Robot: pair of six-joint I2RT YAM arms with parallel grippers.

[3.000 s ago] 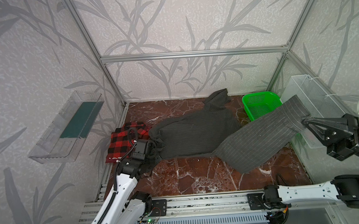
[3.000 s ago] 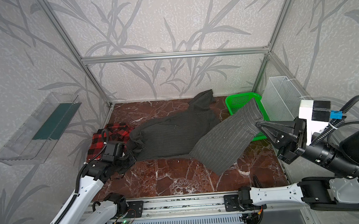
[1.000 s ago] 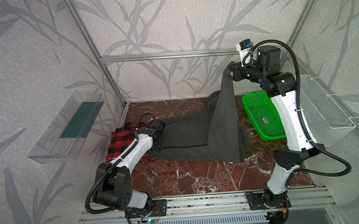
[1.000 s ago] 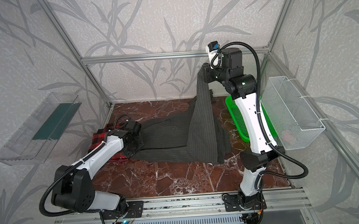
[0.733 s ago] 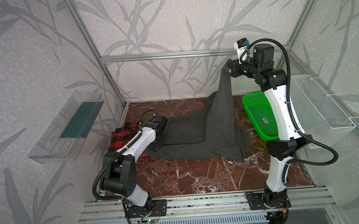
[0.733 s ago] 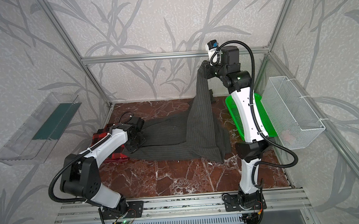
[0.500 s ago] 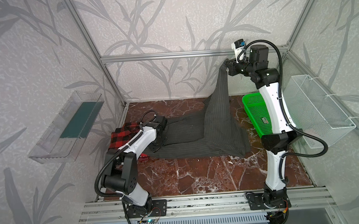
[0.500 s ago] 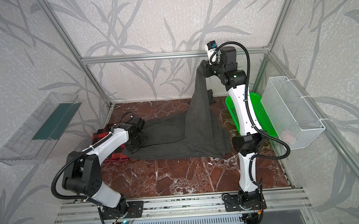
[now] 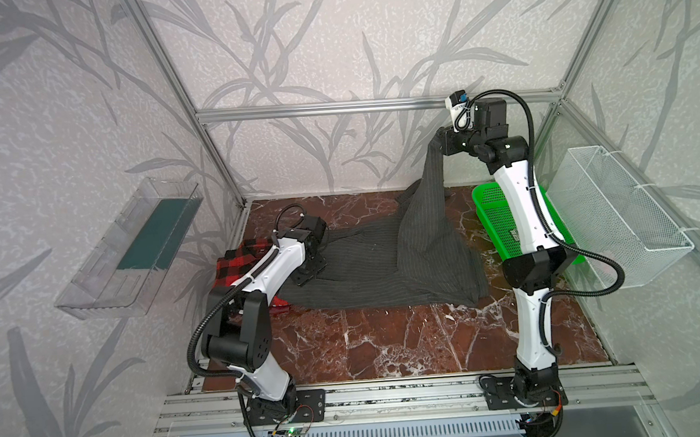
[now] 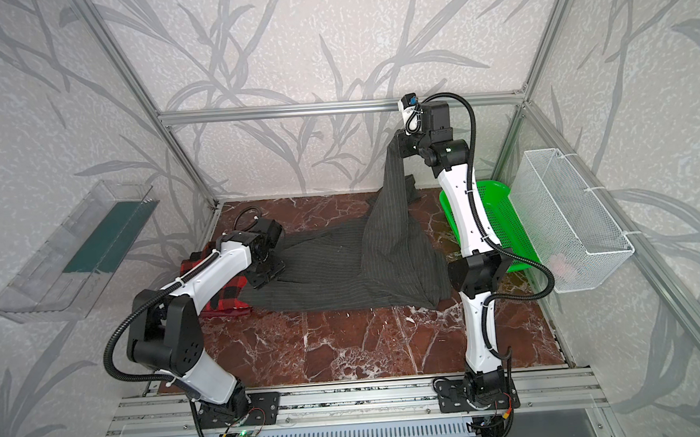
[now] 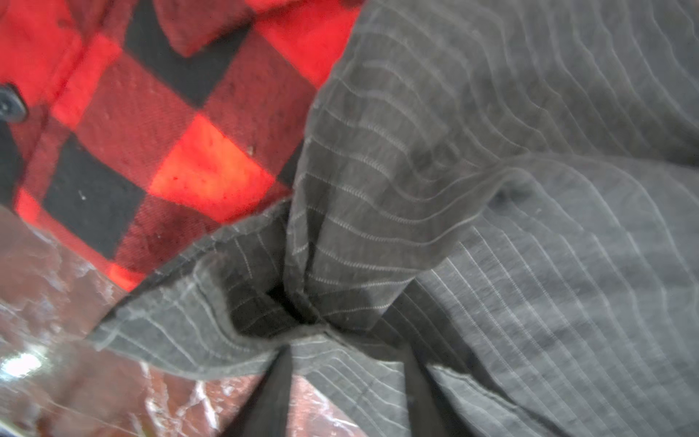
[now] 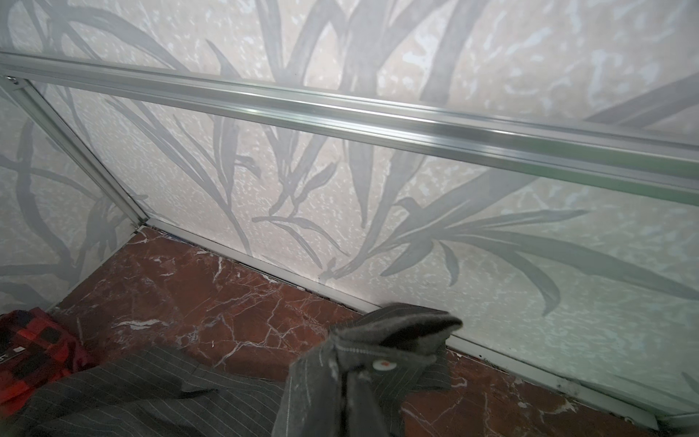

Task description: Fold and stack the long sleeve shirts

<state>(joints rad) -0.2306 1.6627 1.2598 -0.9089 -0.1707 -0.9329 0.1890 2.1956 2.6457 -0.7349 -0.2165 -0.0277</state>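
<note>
- right gripper point(image 9: 443, 141): raised high near the back wall, with its jaws clamped on a bunched edge of the striped shirt point(image 9: 384, 267).
- striped shirt: dark grey with thin pale lines. one part hangs from that grip as a narrow sheet that widens down to the table point(image 9: 389, 342). the rest lies spread across the middle of the table.
- button point(image 12: 382, 364): white, on the gathered cloth at the grip, seen in the right wrist view.
- left gripper point(image 9: 307, 268): low over the left end of the striped shirt. in the left wrist view its two dark fingers point(image 11: 276, 393) stand apart, and a creased fold of the striped cloth sits just beyond their tips, unclamped.
- plaid shirt point(image 9: 238, 261): red and black, folded at the left edge of the table. it lies partly beneath the left arm, and the striped shirt's edge overlaps it.
- green basket point(image 9: 498, 223): at the right rear of the table, behind the right arm.
- wire basket point(image 9: 623, 219): white mesh, hung on the right wall.
- clear tray point(image 9: 133, 249): fixed to the left wall.
</note>
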